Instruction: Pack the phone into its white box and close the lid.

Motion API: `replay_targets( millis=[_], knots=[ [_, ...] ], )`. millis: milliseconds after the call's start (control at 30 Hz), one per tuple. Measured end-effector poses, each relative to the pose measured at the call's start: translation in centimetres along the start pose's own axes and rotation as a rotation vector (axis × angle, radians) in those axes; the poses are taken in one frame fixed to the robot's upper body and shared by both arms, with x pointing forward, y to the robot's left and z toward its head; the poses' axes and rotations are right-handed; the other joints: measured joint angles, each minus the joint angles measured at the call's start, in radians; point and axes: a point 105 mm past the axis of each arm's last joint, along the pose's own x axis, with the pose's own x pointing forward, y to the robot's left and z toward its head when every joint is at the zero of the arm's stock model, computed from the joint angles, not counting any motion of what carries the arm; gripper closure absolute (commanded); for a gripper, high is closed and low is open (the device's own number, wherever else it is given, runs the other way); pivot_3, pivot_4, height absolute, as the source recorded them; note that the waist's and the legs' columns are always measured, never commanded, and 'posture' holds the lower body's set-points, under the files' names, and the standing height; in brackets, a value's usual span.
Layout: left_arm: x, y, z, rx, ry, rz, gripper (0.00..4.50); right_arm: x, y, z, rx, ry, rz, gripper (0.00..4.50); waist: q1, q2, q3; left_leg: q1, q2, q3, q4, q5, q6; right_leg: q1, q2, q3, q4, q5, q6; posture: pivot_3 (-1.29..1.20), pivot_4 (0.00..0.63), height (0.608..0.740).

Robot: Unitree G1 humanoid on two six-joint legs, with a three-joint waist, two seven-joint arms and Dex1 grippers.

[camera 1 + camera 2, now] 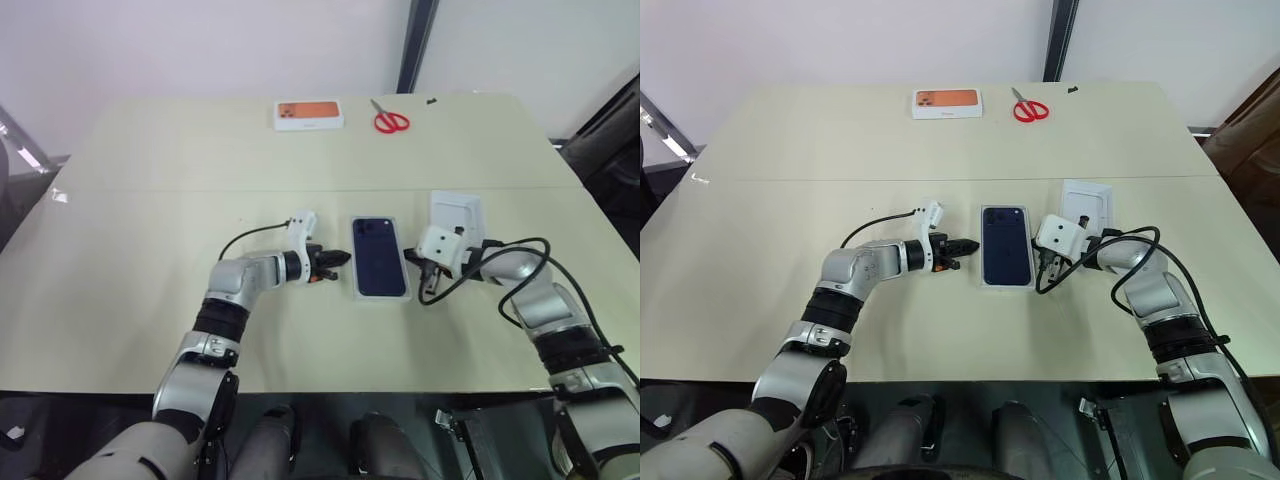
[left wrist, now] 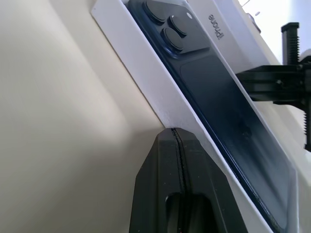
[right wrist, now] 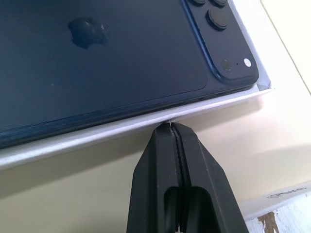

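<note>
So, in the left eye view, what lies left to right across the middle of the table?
Left hand, shut → dark blue phone lying in the white box → right hand, shut, with the box's white lid behind it.

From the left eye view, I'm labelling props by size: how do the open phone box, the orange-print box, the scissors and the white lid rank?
1. Open phone box, largest.
2. White lid, partly hidden by the right claw, so unsure against the next.
3. Orange-print box, farther away, so it may look smaller.
4. Scissors, smallest.
</note>
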Motion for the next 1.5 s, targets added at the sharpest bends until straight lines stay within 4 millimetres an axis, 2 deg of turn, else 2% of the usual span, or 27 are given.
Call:
replay_targets(
  millis=[300, 667, 900, 1033, 1100, 1200, 1233, 1333, 1433, 1500],
  knots=[
    [1.5, -1.0, -0.2, 0.002, 0.019, -0.037, 4.50, -1.1, -0.4, -1.1, 0.023, 0.031, -0.025, 4.48, 0.003, 0.000, 0.000, 0.000, 0.000, 0.000, 0.002, 0.000, 0.001, 0.001, 0.000, 0.000, 0.000, 0.000, 0.000, 0.00, 0.150, 0.734],
    [1.9, -1.4, -0.4, 0.013, 0.029, -0.060, 4.50, -1.8, -0.3, -1.6, 0.032, 0.046, -0.033, 4.48, 0.002, 0.000, 0.000, -0.001, 0.000, 0.000, 0.002, 0.000, 0.001, 0.000, 0.000, 0.000, 0.000, 0.000, 0.000, 0.00, 0.150, 0.734],
    [0.2, -0.8, 1.0, 0.080, -0.006, -0.045, 4.50, -2.0, -0.2, -0.5, 0.012, 0.032, -0.017, 4.48, -0.005, 0.000, 0.000, -0.001, 0.001, 0.000, 0.002, 0.000, 0.001, -0.001, 0.001, 0.001, 0.001, 0.000, 0.000, 0.00, 0.150, 0.734],
    [-1.7, -1.2, 3.4, 0.165, -0.067, -0.037, 4.50, -3.1, -0.5, 0.3, -0.028, 0.047, 0.003, 4.48, -0.006, 0.000, 0.000, -0.001, 0.001, 0.000, 0.001, 0.000, 0.001, -0.001, 0.001, 0.001, 0.001, 0.000, 0.000, 0.00, 0.150, 0.734],
    [-2.9, -1.0, 4.3, 0.209, -0.100, -0.015, 4.50, -3.4, -1.1, 1.0, 0.019, 0.033, -0.009, 4.48, -0.007, 0.000, 0.000, -0.001, 0.001, 0.000, 0.002, -0.001, 0.001, -0.001, 0.001, 0.001, 0.001, 0.000, 0.000, 0.00, 0.150, 0.734],
    [-4.2, -0.2, 4.1, 0.213, -0.118, 0.003, 3.67, -3.9, -2.8, 1.7, 0.115, 0.016, -0.071, 3.68, -0.008, 0.000, 0.000, -0.001, 0.001, 0.000, 0.001, 0.000, 0.001, -0.001, 0.001, 0.001, 0.001, 0.000, 0.000, 0.00, 0.150, 0.734],
    [-4.6, 0.0, 3.8, 0.223, -0.119, 0.002, 3.26, -3.9, -3.6, 1.9, 0.137, 0.012, -0.105, 3.26, -0.007, 0.000, 0.000, -0.001, 0.001, 0.000, 0.001, 0.000, 0.001, -0.001, 0.001, 0.001, 0.001, 0.000, 0.000, 0.00, 0.150, 0.734],
    [-5.8, 0.4, 3.5, 0.303, -0.133, -0.005, 1.64, -3.8, -5.4, 2.3, 0.219, 0.010, -0.194, 1.61, -0.006, 0.000, 0.000, -0.001, 0.001, 0.000, 0.001, 0.000, 0.001, -0.001, 0.001, 0.001, 0.001, 0.000, 0.000, 0.00, 0.150, 0.734],
    [-8.1, 1.0, 3.5, 0.393, -0.121, -0.039, 0.19, -3.0, -5.3, 1.6, 0.376, 0.048, -0.198, 0.13, -0.007, 0.000, 0.000, -0.001, 0.001, 0.000, 0.000, 0.000, 0.001, -0.002, 0.001, 0.001, 0.000, 0.000, 0.000, 0.00, 0.150, 0.734],
    [-9.4, 1.2, 3.8, 0.443, -0.117, -0.060, 0.19, -2.7, -4.7, 0.9, 0.466, 0.091, -0.176, 0.13, -0.003, 0.001, 0.000, -0.001, 0.001, 0.000, 0.000, 0.000, 0.001, -0.002, 0.000, 0.001, 0.000, 0.000, 0.000, 0.00, 0.150, 0.734]
  ],
)
